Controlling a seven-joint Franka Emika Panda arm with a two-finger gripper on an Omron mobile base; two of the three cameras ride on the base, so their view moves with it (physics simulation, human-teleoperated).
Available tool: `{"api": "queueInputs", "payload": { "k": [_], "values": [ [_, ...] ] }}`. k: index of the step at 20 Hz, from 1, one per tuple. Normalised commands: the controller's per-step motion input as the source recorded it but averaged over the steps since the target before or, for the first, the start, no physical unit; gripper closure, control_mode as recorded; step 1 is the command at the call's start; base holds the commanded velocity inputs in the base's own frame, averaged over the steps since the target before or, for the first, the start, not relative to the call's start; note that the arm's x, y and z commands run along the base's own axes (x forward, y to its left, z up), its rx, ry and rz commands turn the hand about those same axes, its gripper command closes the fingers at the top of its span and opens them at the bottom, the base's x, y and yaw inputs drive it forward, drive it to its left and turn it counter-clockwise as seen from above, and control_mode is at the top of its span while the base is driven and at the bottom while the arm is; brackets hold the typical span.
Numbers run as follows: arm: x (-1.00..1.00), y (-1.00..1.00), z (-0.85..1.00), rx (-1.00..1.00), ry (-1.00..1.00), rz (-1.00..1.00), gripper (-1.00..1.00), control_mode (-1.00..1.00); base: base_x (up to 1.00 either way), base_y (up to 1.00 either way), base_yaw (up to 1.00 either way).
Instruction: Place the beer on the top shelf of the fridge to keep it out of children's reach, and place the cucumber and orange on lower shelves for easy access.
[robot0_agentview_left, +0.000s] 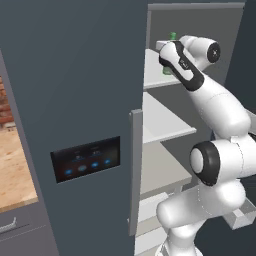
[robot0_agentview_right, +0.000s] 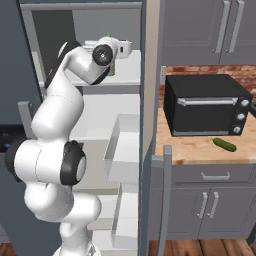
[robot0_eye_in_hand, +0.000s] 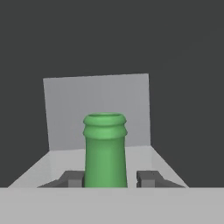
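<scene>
One bottle: the beer (robot0_eye_in_hand: 105, 151), green glass, stands upright between the two dark fingertips (robot0_eye_in_hand: 72, 178); its green top also peeks out past the hand in the left base view (robot0_agentview_left: 173, 36).
One pincer: the gripper (robot0_eye_in_hand: 109, 179) is open around the beer's neck, the right fingertip clear of the glass.
Beer's place: over the top shelf (robot0_agentview_left: 155, 75) inside the fridge (robot0_agentview_left: 75, 90); whether its base touches the slab cannot be told.
One fridge: dark slate door swung open, with a black touch panel (robot0_agentview_left: 86, 159) lit blue and a grey bar handle (robot0_agentview_left: 135, 170).
Shelves seen: the top shelf plus at least one of the lower shelves (robot0_agentview_left: 165, 122), both pale grey; a pale door bin (robot0_agentview_right: 122, 150) shows in the right base view.
One cucumber: the cucumber (robot0_agentview_right: 224, 144) lies on the wooden counter (robot0_agentview_right: 200, 150), just in front of the oven's right end, well apart from the fridge.
One oven: a black countertop oven (robot0_agentview_right: 207, 105) against the brick wall, right of the fridge.
Arm pose: the white arm rises from the base, folds at the elbow and reaches up and forward into the fridge, wrist level with the top shelf, hand pointing toward the back wall.
</scene>
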Motion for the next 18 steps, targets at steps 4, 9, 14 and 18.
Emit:
{"api": "queueInputs", "payload": {
  "k": [4,9,14,18],
  "values": [
    [0.35,0.00,-0.03,-0.04,0.00,0.00,1.00,-1.00,0.00,0.00,0.00],
    [0.36,0.00,-0.04,-0.03,0.00,0.00,1.00,-1.00,0.00,0.00,0.00],
    [0.34,0.00,0.00,-0.02,0.00,0.00,-1.00,-1.00,0.00,0.00,0.00],
    [0.30,0.00,0.00,-0.01,0.00,0.00,-1.00,-1.00,0.00,0.00,0.00]
  ]
}}
